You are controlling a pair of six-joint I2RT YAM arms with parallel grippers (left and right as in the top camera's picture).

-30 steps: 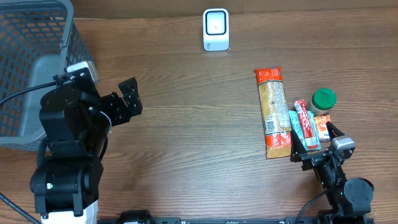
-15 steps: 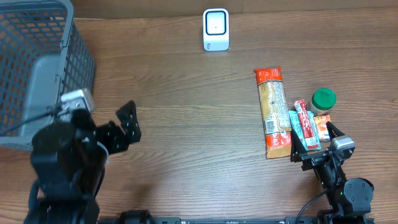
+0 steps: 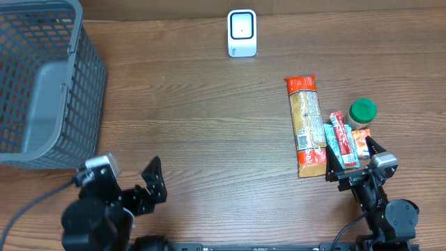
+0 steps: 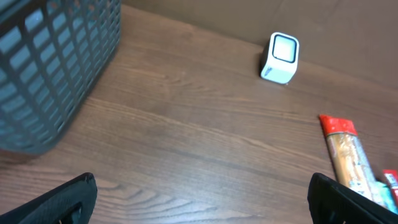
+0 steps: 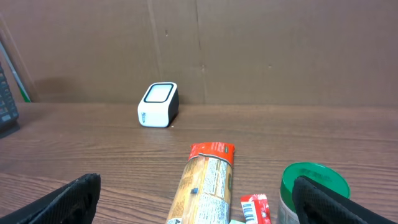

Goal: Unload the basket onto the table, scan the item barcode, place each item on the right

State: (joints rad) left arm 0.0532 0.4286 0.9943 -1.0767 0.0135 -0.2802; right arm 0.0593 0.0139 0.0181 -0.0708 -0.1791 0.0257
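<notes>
Four grocery items grouped on the right part of the wooden table (image 3: 209, 125), none of them held, and no telling which one is meant for scanning. Largest of them a long packet (image 3: 306, 126) with orange-red ends and a pale printed middle, flat on the wood, lengthwise front to back. Just beside its right edge, toward the near end, a red-and-teal stick packet (image 3: 341, 140), also flat and roughly parallel to it. Right of that, touching or nearly so, a small orange packet (image 3: 360, 143), and just behind it a green-lidded jar (image 3: 362, 111), upright. Directly in front of the group, the right gripper (image 3: 350, 157), jaws spread wide, fingertips low at either edge of its wrist view, nothing between them; seen from above, tips over the near ends of the stick packets, contact not clear. Well apart from the items, at the back of the table near the middle, the white barcode scanner (image 3: 242, 33), upright, window facing forward, a brown cardboard wall (image 5: 249, 50) behind it. Far to the left, at the near edge, the left gripper (image 3: 155, 183), likewise fully spread and empty, over bare wood. Behind it, in the back-left corner, a grey mesh basket (image 3: 90, 104).
</notes>
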